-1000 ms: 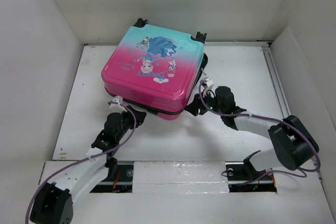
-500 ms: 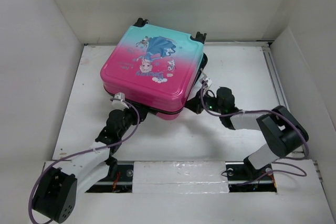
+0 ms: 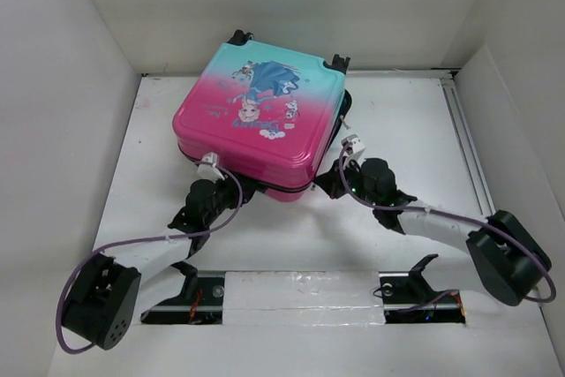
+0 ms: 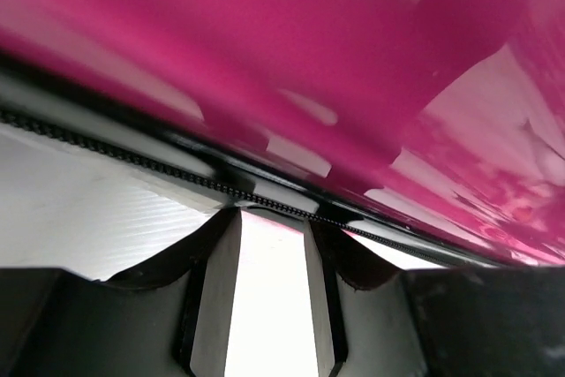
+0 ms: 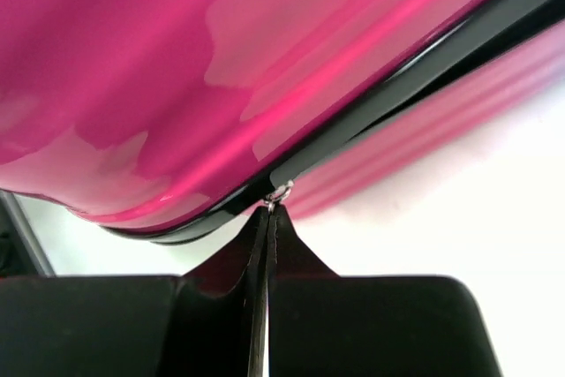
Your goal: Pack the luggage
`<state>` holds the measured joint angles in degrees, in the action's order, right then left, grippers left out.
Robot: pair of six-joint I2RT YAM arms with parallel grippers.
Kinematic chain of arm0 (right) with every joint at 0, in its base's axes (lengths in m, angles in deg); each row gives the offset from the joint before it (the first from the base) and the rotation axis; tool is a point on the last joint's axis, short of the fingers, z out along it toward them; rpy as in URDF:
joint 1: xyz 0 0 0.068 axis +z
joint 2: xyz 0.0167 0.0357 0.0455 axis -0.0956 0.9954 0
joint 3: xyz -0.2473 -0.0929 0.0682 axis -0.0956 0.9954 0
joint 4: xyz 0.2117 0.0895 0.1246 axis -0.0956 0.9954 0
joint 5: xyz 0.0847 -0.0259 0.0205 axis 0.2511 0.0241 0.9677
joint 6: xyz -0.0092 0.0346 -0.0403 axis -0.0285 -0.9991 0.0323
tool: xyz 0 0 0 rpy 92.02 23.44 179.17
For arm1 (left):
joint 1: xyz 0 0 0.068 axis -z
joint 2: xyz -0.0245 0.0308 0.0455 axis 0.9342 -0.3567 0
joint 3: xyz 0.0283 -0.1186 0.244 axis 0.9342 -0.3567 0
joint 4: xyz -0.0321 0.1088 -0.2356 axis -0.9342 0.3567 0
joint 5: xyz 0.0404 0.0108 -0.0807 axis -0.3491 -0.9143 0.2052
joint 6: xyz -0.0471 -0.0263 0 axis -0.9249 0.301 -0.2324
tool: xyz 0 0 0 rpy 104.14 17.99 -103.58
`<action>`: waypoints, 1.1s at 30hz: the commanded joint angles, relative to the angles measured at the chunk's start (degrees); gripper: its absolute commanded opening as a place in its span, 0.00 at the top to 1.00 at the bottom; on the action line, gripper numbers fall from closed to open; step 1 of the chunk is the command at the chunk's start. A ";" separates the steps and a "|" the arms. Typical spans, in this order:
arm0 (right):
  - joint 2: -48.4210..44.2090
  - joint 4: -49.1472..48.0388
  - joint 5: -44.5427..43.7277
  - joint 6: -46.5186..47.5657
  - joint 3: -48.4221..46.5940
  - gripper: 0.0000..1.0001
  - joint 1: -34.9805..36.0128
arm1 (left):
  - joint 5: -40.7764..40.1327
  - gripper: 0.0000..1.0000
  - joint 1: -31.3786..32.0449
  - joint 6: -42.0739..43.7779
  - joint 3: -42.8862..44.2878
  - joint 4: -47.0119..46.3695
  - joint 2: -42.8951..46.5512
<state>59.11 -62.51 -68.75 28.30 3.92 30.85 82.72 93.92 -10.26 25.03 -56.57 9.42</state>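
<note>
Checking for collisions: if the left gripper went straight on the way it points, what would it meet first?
Most likely the black zipper seam of the luggage, right ahead of the left gripper; depth is hard to judge.

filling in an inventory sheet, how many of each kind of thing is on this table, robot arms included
suitcase: 1
robot arms: 2 (left arm, right arm)
total: 3
</note>
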 commanded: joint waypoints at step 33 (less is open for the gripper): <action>-2.72 17.81 -24.71 -10.71 -4.93 1.00 21.76 | -42.67 0.14 17.76 -0.35 18.77 18.37 17.45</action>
<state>57.54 -45.90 -100.11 17.88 -2.20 52.40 47.47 116.61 -9.82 40.98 -44.63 26.03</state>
